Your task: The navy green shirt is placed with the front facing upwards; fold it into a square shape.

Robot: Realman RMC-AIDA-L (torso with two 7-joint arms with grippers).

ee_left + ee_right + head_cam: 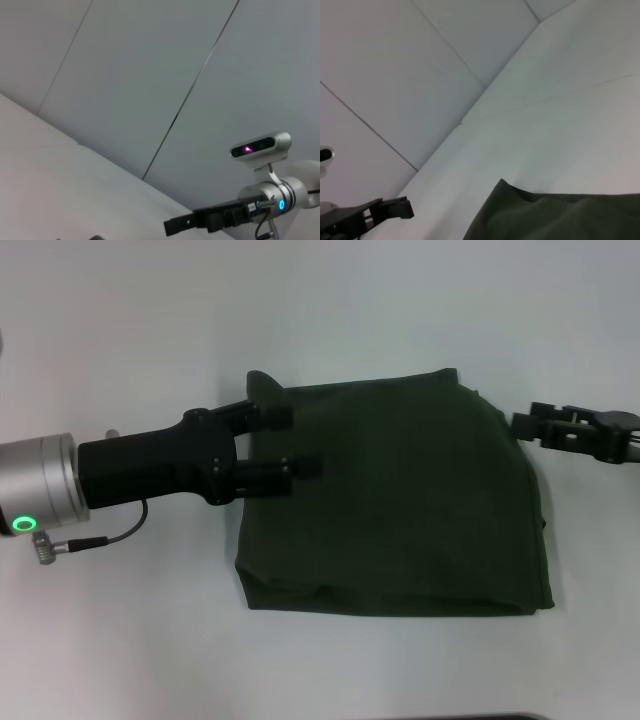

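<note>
- Head view: navy green shirt (400, 495) lying folded into a rough square on the white table (150, 640), plain dark side up, no print visible. Thick stacked layers showing along the 6 o'clock edge; a small flap poking out at the 11 o'clock corner.
- Left gripper (292, 441) reaching in from 9 o'clock, fingers spread wide, tips over the shirt's 9 o'clock edge; no cloth seen pinched between them.
- Right gripper (520, 425) hovering just beside the shirt's 2 o'clock corner, apart from the fabric; jaws open.
- Left wrist view: grey wall panels and table only; the other arm's gripper (180, 226) low at 5 o'clock, jaw gap not readable. No shirt visible.
- Right wrist view: a corner of the shirt (560, 215) at 5 o'clock on the table; the left gripper (395, 209) at 8 o'clock, just beside it.
- Handling, as a judgement: soft, light, limp cotton, prone to slumping and unfolding if dragged. Best taken at corners or along a doubled edge, pinching all layers together, both sides lifted evenly.
</note>
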